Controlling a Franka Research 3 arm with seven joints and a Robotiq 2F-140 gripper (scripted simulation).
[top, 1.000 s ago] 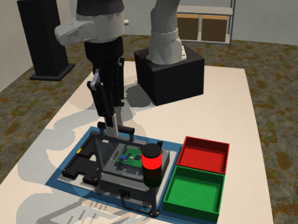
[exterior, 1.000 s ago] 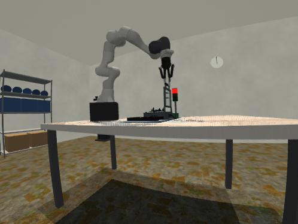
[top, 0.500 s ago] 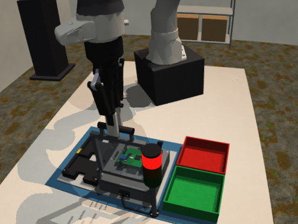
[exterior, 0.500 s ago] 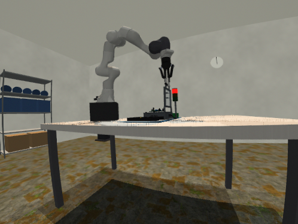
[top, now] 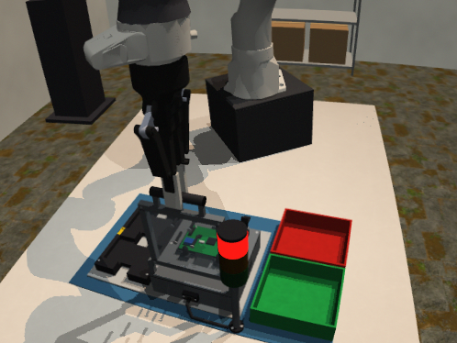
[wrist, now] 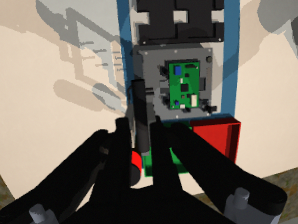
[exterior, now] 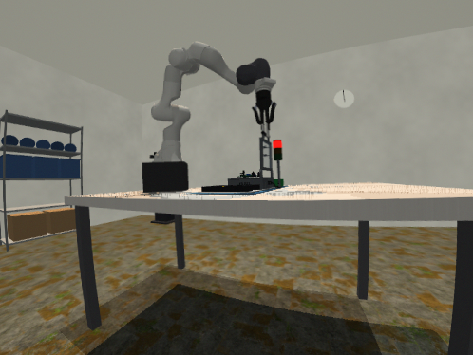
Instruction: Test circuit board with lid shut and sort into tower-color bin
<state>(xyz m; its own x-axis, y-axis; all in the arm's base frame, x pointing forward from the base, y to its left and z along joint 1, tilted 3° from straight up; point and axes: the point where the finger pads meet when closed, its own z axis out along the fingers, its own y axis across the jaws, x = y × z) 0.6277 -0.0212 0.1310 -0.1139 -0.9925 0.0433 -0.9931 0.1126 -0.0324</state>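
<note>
Grey walls, mottled brown-green floor (exterior: 266, 266). Metal shelf rack (exterior: 5, 190) at left holds blue bins, cardboard boxes. Round wall clock (exterior: 344, 99). White table (exterior: 332, 201) on dark legs.

From the exterior view we cannot resolve the circuit board, pins or posts on the tester (exterior: 244, 180); they are too small. In the wrist view the gripper (wrist: 143, 137) body hides part of the green bin (wrist: 152, 160) and most of the signal tower (wrist: 136, 160). In the top view the signal tower (top: 232, 249) covers the circuit board's (top: 200, 241) right end, and the frame's top edge cuts off the arm.
</note>
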